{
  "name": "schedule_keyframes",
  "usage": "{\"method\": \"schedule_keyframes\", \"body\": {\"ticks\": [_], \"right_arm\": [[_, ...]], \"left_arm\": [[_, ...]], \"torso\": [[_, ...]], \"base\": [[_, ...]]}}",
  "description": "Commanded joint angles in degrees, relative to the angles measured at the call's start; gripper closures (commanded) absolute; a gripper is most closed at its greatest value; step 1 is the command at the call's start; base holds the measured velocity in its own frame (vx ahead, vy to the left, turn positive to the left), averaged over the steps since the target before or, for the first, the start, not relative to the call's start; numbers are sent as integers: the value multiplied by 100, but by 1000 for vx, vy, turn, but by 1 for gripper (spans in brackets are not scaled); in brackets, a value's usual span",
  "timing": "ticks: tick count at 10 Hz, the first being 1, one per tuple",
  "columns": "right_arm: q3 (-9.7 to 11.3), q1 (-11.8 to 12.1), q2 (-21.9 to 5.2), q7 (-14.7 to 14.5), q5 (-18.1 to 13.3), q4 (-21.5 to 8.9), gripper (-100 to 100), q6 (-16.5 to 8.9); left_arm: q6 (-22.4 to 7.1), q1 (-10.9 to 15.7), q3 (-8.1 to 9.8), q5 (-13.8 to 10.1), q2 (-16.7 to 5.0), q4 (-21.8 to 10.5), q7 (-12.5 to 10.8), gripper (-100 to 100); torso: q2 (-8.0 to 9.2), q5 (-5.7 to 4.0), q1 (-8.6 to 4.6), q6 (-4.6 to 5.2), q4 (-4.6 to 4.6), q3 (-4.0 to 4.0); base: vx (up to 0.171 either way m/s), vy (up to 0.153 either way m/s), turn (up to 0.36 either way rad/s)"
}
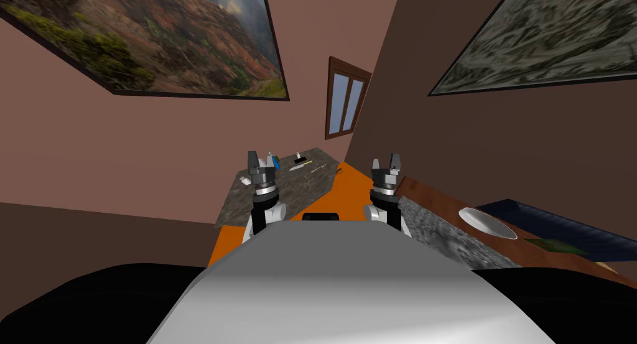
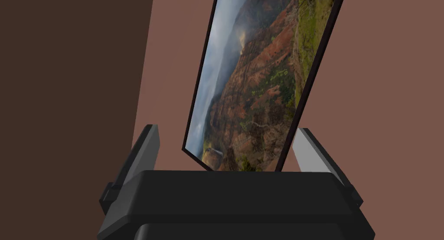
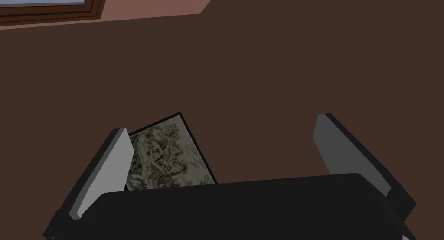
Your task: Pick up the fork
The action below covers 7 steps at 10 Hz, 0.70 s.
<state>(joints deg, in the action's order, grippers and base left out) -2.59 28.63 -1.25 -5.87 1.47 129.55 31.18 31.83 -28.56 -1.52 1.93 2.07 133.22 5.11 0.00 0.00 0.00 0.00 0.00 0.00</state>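
Observation:
A thin pale utensil, which I take for the fork, lies on a grey speckled tabletop ahead of me, too small to make out its tines. My left gripper is raised in front of the table's left part, open and holding nothing. My right gripper is raised to the right of the table, also open and holding nothing. Both grippers are well short of the fork and point up at the walls.
On the same table lie a knife with a yellow handle, a small black object, a blue item and a white one. Orange floor runs between the table and a long counter at right bearing a white dish.

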Motion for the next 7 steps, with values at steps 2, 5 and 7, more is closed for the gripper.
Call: {"method": "schedule_keyframes", "body": {"ticks": [2, 5, 7], "right_arm": [[-47, -201, -360, -50, -336, -124, -100, 205], [-99, -530, -795, -110, -857, -346, -100, 546], [-111, -664, -957, -126, -1140, -443, -100, 688]], "left_arm": [[0, 1, 0, 0, 0, 0, 0, 0], [0, 0, 0, 0, 0, 0, 0, 0], [0, 0, 0, 0, 0, 0, 0, 0]], "torso": [[-5, 0, -2, -3, -1, -3], [-15, -2, -11, -2, -3, -9], [-11, -2, -9, 1, -3, -6]], "base": [[23, -11, 172], [32, -25, 188], [17, -19, 110]]}}
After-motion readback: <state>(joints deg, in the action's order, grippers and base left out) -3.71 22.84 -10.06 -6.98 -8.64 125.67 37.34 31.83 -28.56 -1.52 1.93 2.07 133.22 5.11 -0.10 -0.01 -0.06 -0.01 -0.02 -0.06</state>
